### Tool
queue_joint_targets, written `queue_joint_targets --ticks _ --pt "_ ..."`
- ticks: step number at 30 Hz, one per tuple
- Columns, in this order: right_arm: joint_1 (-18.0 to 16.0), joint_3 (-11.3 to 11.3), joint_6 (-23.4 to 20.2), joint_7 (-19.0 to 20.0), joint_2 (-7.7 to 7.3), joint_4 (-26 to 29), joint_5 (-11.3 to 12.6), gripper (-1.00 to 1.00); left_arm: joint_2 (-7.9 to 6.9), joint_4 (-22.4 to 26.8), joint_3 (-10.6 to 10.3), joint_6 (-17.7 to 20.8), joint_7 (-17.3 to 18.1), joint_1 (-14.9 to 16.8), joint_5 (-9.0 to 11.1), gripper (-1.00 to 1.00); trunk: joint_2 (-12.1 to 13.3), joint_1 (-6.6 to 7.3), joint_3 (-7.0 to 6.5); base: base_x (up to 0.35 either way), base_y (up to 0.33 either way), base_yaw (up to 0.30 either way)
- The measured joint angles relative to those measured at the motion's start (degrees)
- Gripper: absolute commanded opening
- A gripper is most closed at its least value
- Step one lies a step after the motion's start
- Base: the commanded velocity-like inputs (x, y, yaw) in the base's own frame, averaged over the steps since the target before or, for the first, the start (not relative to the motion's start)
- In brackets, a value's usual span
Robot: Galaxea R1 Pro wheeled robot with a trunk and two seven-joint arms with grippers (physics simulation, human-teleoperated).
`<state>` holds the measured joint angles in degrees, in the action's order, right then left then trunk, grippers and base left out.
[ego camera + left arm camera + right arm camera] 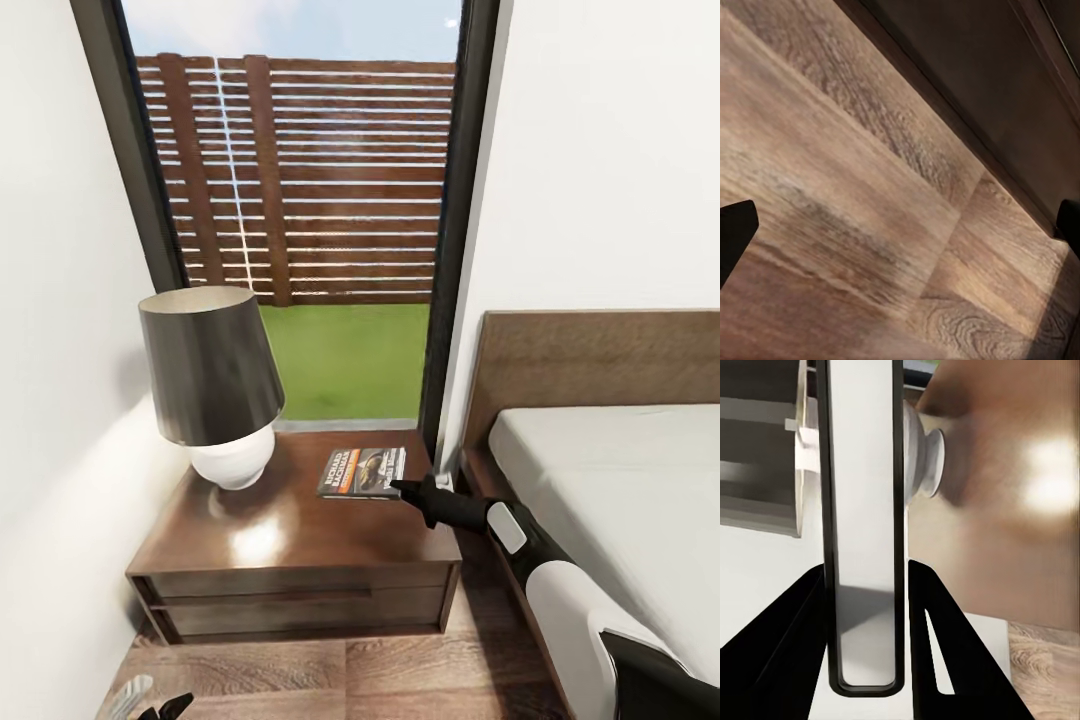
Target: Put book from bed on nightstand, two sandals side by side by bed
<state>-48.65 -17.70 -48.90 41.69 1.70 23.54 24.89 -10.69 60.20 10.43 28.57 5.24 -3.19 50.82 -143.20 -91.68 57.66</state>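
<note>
We judged the placing nearly done: our right pincer (398, 487) pinched the book (362, 471) at its edge, the book held level above the nightstand, beside the lamp (215, 385). Releasing cleanly meant setting it down, spreading the fingers, then withdrawing level. The paperback showed a dark cover with an orange band. The left pincer (900, 225) hung spread over the floor (855, 195).

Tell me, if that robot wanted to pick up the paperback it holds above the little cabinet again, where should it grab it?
Probably by the near right edge. The book is still held level above the nightstand, gripped by a thin edge. The right hand is already at that corner, with the bed side open. The lamp crowds the other side, so coming from the right looks easiest.
</note>
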Motion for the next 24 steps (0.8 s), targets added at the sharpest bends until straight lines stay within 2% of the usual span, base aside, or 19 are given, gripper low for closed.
queue_joint_targets --ticks 21,24 --pt "0.0 0.0 0.0 -0.2 0.0 0.0 0.0 -1.0 0.07 0.0 0.1 -0.1 -0.1 0.0 0.0 1.0 -0.3 -0.55 4.65 0.0 0.0 0.0" --pt "0.0 0.0 0.0 -0.2 0.0 0.0 0.1 -1.0 0.09 0.0 0.1 -0.2 -0.1 0.0 0.0 1.0 -0.3 -0.55 4.66 0.0 0.0 0.0"
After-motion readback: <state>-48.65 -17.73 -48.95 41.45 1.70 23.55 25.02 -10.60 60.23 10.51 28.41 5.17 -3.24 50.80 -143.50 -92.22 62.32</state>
